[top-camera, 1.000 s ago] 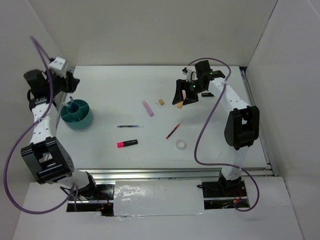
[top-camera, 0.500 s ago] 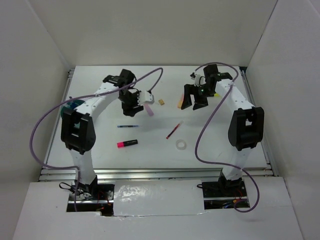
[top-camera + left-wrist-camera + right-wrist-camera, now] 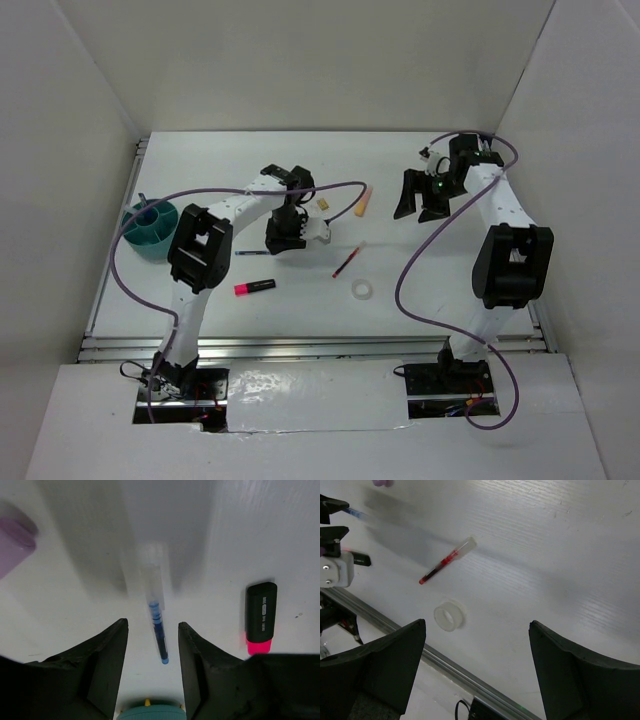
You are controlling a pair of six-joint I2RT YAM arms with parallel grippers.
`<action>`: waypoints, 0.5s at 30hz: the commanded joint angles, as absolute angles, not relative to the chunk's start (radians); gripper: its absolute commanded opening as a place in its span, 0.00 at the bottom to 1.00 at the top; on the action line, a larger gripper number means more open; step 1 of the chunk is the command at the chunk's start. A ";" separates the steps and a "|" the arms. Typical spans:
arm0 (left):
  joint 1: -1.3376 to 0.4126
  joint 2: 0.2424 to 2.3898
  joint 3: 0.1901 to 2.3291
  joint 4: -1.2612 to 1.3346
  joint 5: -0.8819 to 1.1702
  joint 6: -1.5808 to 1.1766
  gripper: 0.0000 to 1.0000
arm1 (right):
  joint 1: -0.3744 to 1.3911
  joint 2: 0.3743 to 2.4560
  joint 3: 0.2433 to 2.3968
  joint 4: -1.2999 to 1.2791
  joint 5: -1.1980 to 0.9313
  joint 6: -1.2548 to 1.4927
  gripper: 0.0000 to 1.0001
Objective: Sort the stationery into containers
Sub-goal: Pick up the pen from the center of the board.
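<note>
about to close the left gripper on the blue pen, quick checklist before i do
1. Blue pen lined up inside the left gripper: ok, it lies in the gap.
2. Jaws wider than the pen: ok, space shows on both sides.
3. Fingers low enough to catch it: cannot tell, the far end of the wrist view is blurred.
4. Pink marker out of the grip: ok, it lies apart, outside one finger.
5. Teal cup upright to receive: ok, at the left side of the table.
6. Right gripper out of the way: ok, open, empty, far right.
</note>
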State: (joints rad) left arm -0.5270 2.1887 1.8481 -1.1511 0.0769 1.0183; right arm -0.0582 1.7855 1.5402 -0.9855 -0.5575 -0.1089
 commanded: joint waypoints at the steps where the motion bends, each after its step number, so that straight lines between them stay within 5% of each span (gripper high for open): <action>1: -0.544 2.207 1.821 -1.186 0.011 1.009 0.55 | -0.066 1.735 1.532 -1.014 -0.589 -0.140 0.90; 15: -0.600 2.278 1.799 -1.152 0.006 0.956 0.44 | -0.086 1.755 1.508 -0.994 -0.614 -0.146 0.90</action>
State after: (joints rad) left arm -0.5827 2.2440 1.8057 -1.1511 0.0051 0.9840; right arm -0.0769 1.7855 1.5166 -0.9894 -0.5907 -0.1291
